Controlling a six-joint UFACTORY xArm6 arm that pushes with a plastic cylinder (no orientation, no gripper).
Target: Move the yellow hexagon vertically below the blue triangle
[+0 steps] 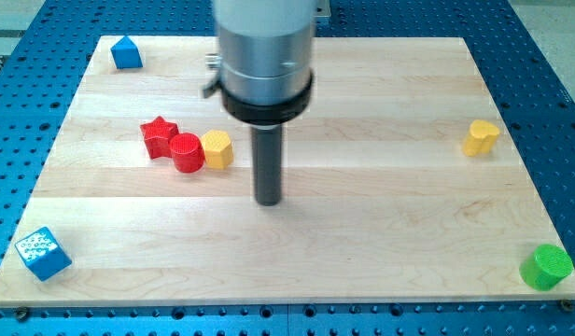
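The yellow hexagon (217,148) lies left of the board's middle, touching the right side of a red cylinder (186,152). The blue triangle-topped block (126,53) stands at the view's top left corner of the board. My tip (269,201) rests on the wood a little right of and below the yellow hexagon, apart from it. The rod rises from the tip into the wide grey arm housing at the view's top.
A red star (160,136) touches the red cylinder's left side. A second yellow block (481,137) sits near the right edge. A green cylinder (547,267) is at the bottom right corner, a blue cube (42,253) at the bottom left. The wooden board (381,233) lies on a blue perforated table.
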